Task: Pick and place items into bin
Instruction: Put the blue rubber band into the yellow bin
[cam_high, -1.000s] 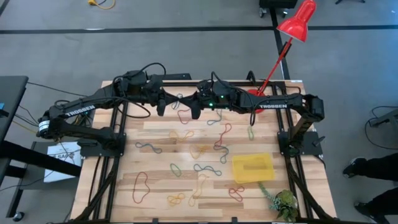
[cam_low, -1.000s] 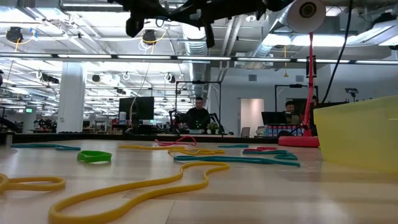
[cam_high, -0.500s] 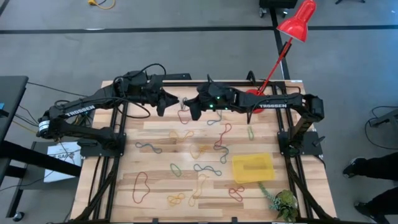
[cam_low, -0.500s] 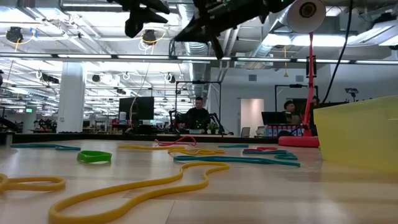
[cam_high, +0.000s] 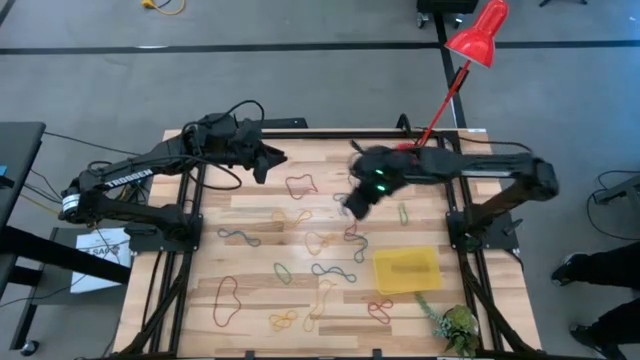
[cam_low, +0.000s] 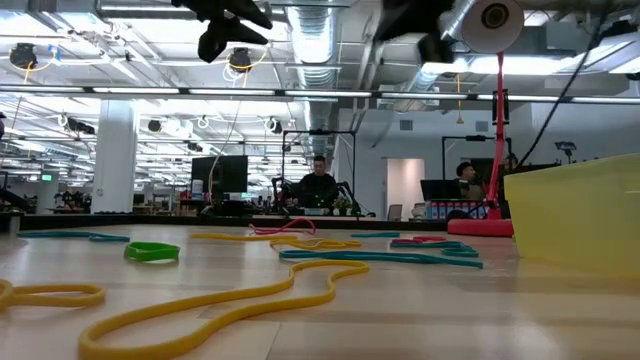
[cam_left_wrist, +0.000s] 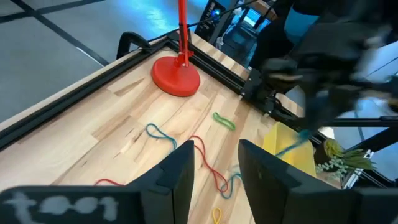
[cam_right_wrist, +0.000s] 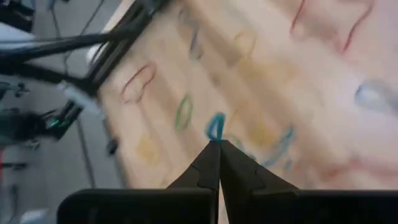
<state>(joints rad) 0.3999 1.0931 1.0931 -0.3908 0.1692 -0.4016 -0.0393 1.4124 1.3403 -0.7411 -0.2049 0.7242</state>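
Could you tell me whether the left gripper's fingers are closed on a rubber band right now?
No: in the left wrist view the left gripper has its fingers spread apart with nothing between them.

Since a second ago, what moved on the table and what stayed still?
The right tool, shut on a blue band, swung away from the left tool at the table's back edge, toward the yellow bin. The left tool kept its place, open. The bin, the red lamp base and the loose bands did not move.
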